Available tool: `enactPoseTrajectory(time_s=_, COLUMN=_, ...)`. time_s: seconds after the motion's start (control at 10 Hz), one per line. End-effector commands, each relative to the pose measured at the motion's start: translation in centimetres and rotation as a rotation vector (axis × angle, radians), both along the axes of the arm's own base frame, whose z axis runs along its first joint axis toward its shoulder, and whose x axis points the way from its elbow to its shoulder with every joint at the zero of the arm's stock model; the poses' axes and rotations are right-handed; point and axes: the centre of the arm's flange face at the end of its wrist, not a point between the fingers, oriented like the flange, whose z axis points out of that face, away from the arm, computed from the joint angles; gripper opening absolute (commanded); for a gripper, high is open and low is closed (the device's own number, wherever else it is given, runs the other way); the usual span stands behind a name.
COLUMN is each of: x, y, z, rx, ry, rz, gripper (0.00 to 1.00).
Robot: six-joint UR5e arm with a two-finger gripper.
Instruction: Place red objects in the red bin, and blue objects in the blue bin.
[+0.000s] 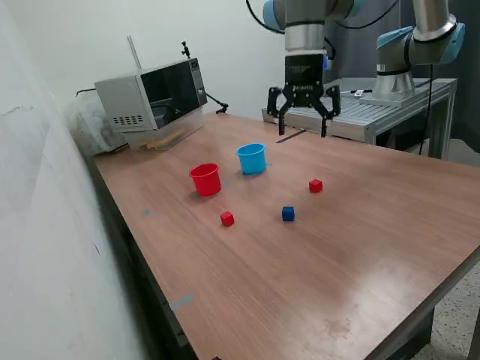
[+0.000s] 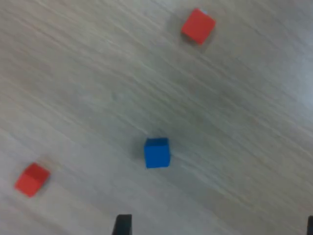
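Observation:
Two red cubes (image 1: 316,185) (image 1: 227,218) and one dark blue cube (image 1: 288,214) lie on the wooden table (image 1: 360,247). The red cup (image 1: 205,179) and light blue cup (image 1: 252,158) stand upright side by side behind them. A second blue cube is not in view. My gripper (image 1: 301,133) is open and empty, high above the table, over the cubes. In the wrist view the blue cube (image 2: 157,152) lies between the two red cubes (image 2: 198,26) (image 2: 32,179), with two dark fingertips (image 2: 122,226) at the frame edge.
A microwave (image 1: 154,94) stands at the table's far corner on the exterior view's left, by the wall. A metal bench (image 1: 375,112) with a second arm's base (image 1: 405,60) adjoins the table's far side. The table's front edge lies on the exterior view's right.

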Motion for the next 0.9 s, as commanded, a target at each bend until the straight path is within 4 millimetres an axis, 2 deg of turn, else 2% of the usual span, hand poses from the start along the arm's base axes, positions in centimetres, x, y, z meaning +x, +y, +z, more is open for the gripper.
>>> enactPoseTrajectory(time_s=0.0, x=-2.7, y=-1.4, z=-8.8, rx=0.006, ry=-0.064, rz=0.039, gripper=1.0)
enactPoseTrajectory(time_s=0.1, x=-3.3, y=-1.9, z=-11.3, rx=0.008, ry=-0.079, rz=0.043, gripper=1.0)
enactPoseTrajectory(time_s=0.3, x=-4.3, y=-2.3, z=-14.1, rx=0.009, ry=-0.079, rz=0.051, gripper=1.0)
enactPoseTrajectory(time_s=0.5, x=-5.3, y=-2.4, z=-14.4, rx=0.009, ry=-0.065, rz=0.066, gripper=1.0)
enactPoseTrajectory(time_s=0.8, x=-5.7, y=-1.7, z=-14.9, rx=0.012, ry=-0.061, rz=0.072, gripper=1.0)
